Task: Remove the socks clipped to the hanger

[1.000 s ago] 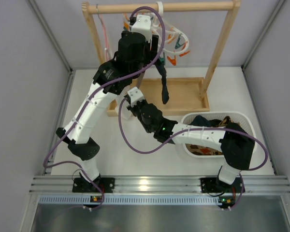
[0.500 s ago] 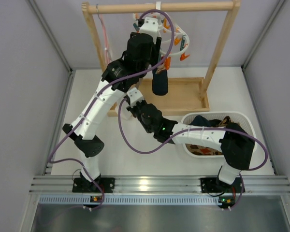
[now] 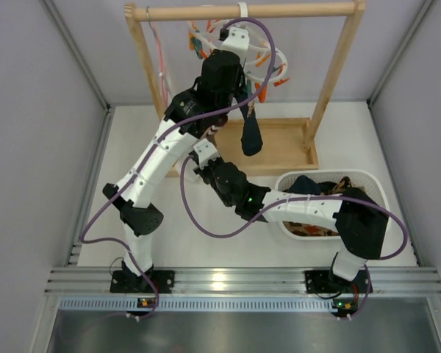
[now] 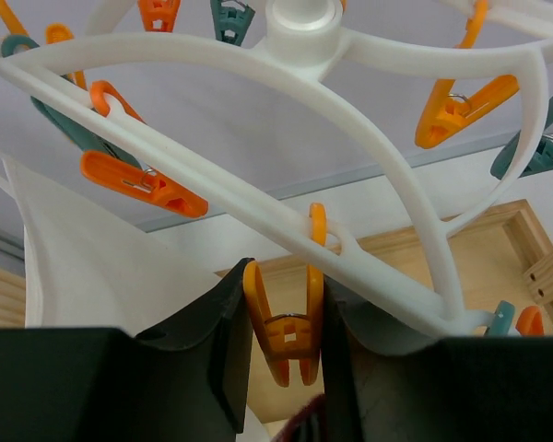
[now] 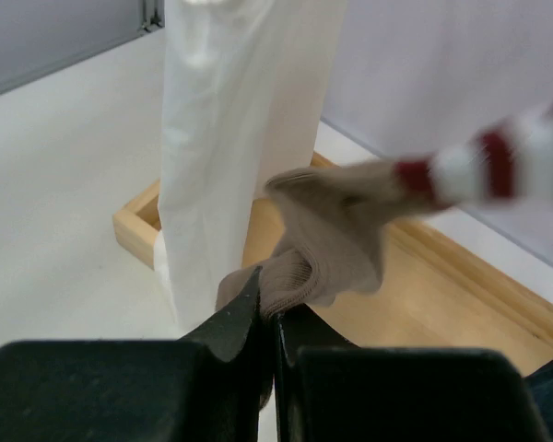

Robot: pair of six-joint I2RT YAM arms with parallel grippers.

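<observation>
The white hanger [image 4: 258,189] with orange and teal clothespins hangs from the wooden rail [image 3: 279,10]. My left gripper [image 4: 284,276] is shut on one orange clothespin [image 4: 284,336], squeezing its two handles. A dark sock [image 3: 251,137] dangles below the hanger [image 3: 270,60], and the striped cuff of another sock shows just under that pin. Lower down, my right gripper [image 5: 269,295] is shut on a taupe sock [image 5: 336,230] with a red-and-white striped cuff [image 5: 498,170], which stretches up to the right. In the top view the right gripper [image 3: 201,149] sits beneath the left arm.
A long white cloth [image 5: 240,138] hangs right beside the right gripper. The wooden rack's base tray [image 3: 287,151] lies under the hanger. A white basket [image 3: 371,181] holding socks stands at the right. A thin pink hanger [image 3: 160,62] hangs at the rail's left.
The left arm has shifted right and slightly down along the hanger, and its jaws have closed onto the orange clothespin. The dark sock has swung slightly. The right arm has hardly moved.
</observation>
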